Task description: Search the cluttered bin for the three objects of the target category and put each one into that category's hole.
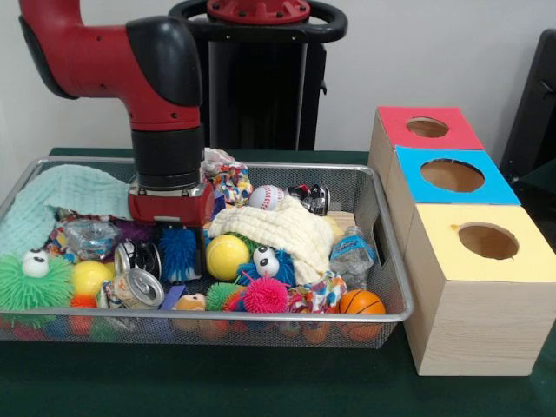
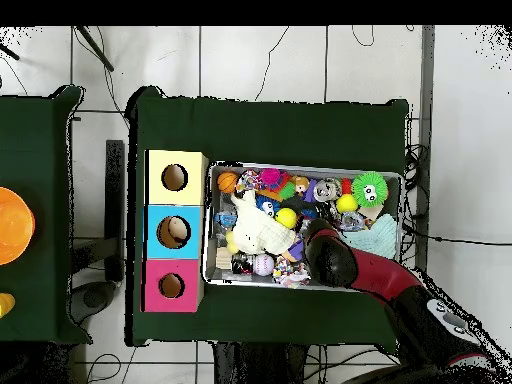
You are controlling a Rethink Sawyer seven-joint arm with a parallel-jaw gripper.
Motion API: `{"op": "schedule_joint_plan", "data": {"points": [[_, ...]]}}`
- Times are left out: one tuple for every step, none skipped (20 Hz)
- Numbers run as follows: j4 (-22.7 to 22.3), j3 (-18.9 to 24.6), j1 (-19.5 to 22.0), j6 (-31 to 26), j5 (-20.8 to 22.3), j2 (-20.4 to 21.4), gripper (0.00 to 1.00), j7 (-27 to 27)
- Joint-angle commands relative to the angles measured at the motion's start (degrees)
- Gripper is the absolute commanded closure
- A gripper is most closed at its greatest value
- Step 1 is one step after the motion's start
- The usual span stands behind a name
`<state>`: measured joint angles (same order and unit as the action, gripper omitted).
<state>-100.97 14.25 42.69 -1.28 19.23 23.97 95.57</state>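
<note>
The silver wire-mesh bin (image 1: 261, 317) is full of mixed clutter; it also shows in the overhead view (image 2: 305, 167). My gripper (image 1: 176, 236) reaches down into the bin's left middle, right over a blue furry toy (image 1: 178, 253). Its tips are partly hidden in the clutter. In the overhead view the gripper (image 2: 314, 234) is near the bin's centre. The red-topped box with the hole (image 1: 427, 128) stands farthest back to the right of the bin, and shows in the overhead view (image 2: 171, 285). A baseball (image 1: 266, 197), a yellow ball (image 1: 227, 256) and a small basketball (image 1: 361, 303) lie in the bin.
Blue-topped (image 1: 452, 175) and yellow-topped (image 1: 486, 241) boxes stand in front of the red one. The bin also holds a white cloth (image 1: 274, 230), a teal cloth (image 1: 61, 200), a green spiky toy (image 1: 33, 282), a pink spiky ball (image 1: 265, 295), cans (image 1: 135, 287) and a crushed bottle (image 1: 352, 254).
</note>
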Motion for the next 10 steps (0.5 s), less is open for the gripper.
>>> {"op": "schedule_joint_plan", "data": {"points": [[7.82, 6.26, 0.84, -12.72, -2.82, 0.06, 0.00, 1.00], [8.21, 6.69, 1.02, -12.48, -2.63, -0.06, 0.00, 1.37], [8.72, 7.10, 1.24, -11.20, -2.00, -0.29, 0.00, 1.49], [9.11, 7.13, 1.20, -10.88, -1.75, -0.45, 0.00, 1.75], [9.65, 7.39, 1.31, -9.54, -1.00, -0.81, 0.00, 1.79], [9.86, 7.68, 1.50, -8.79, -0.53, -1.04, 0.00, 1.96], [10.14, 7.78, 1.57, -7.11, 0.32, -1.43, 0.00, 2.05], [10.42, 7.89, 1.65, -5.44, 1.17, -1.81, 0.00, 2.14], [10.99, 7.47, 1.34, -4.14, 2.03, -2.34, 0.00, 2.09], [11.39, 7.20, 1.12, -3.85, 2.28, -2.64, 0.00, 2.09]]}}
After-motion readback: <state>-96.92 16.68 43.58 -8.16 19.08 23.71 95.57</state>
